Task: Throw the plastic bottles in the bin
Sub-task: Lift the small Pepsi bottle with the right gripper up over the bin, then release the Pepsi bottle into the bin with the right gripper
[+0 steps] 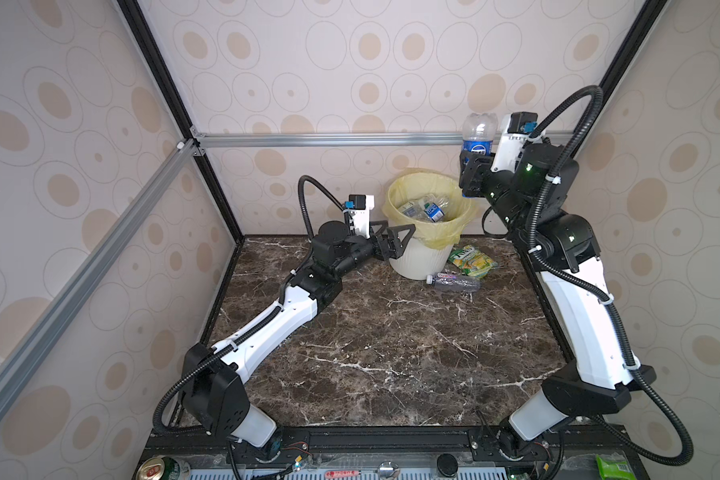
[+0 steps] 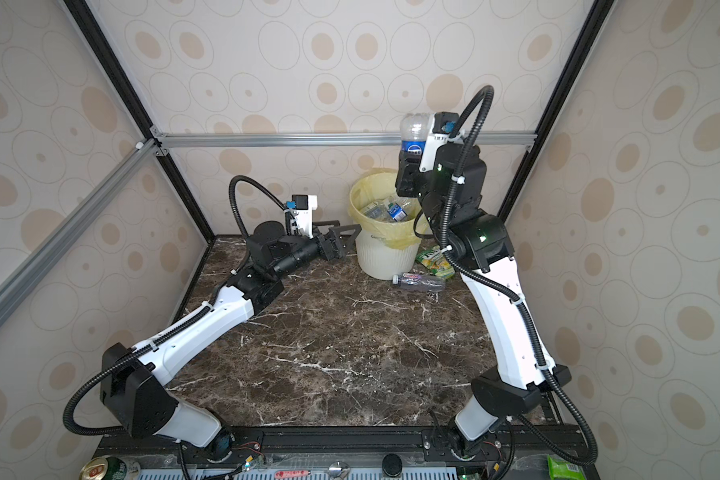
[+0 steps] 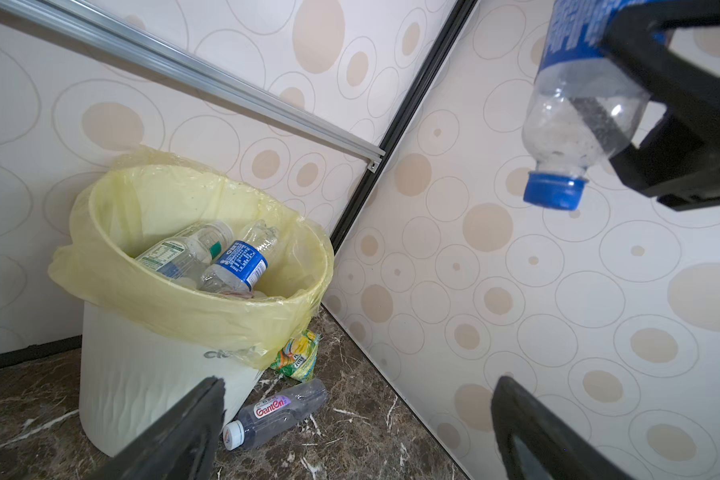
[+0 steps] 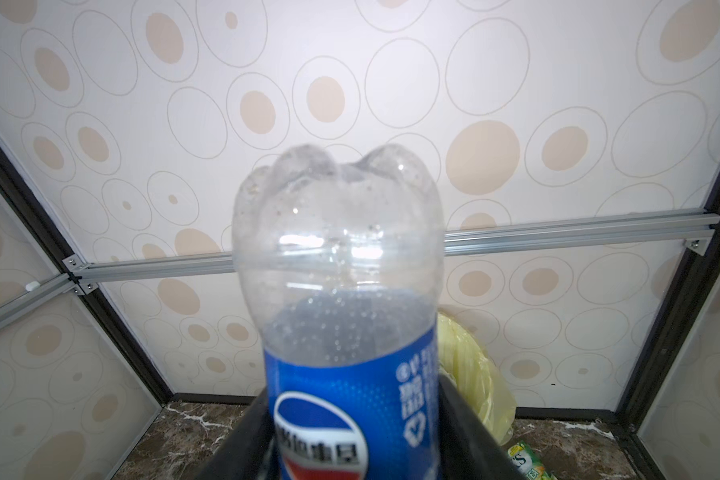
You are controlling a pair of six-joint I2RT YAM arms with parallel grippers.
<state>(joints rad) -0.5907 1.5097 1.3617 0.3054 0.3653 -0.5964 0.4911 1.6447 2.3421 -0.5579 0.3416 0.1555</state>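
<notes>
My right gripper (image 1: 474, 170) is half open around a clear plastic bottle (image 1: 479, 133) with a blue Pepsi label. It holds the bottle base up and blue cap down, high above the right edge of the bin (image 1: 416, 262). The right wrist view shows this bottle (image 4: 341, 270) between the dark fingers. The white ribbed bin has a yellow bag and several bottles (image 3: 238, 262) inside. Another clear bottle (image 1: 454, 281) with a white cap lies on the table in front of the bin. My left gripper (image 1: 391, 235) hangs open and empty by the bin's left side.
A green-yellow snack packet (image 1: 472, 259) lies to the right of the bin, near the right wall. A metal can (image 1: 159, 469) and a green packet (image 1: 612, 465) sit on the front ledge. Walls and frame posts close the table on three sides.
</notes>
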